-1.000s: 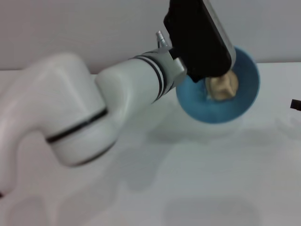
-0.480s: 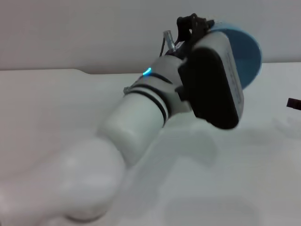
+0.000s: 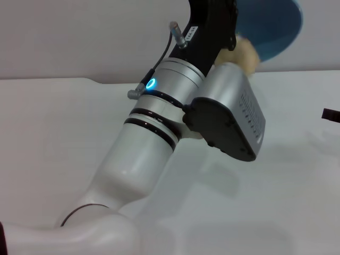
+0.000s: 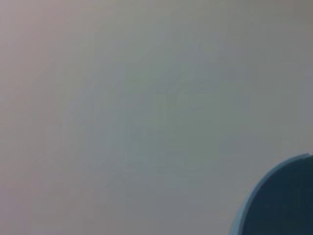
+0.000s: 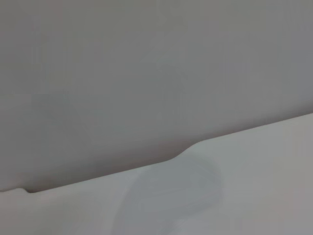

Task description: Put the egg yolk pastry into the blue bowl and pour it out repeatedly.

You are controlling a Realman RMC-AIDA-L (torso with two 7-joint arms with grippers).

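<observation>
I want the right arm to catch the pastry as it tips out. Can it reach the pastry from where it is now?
Probably not readily. The egg yolk pastry sits at the rim of the blue bowl, lifted high by the left arm, whose wrist crowds it. Of the right arm, only a dark tip shows, low at the table's edge.

White table (image 3: 64,138) — plain grey wall (image 3: 79,37) behind it

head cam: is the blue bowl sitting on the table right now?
No. The blue bowl is lifted and tipped high above the white table by the left arm, with the egg yolk pastry at its lower rim.
</observation>
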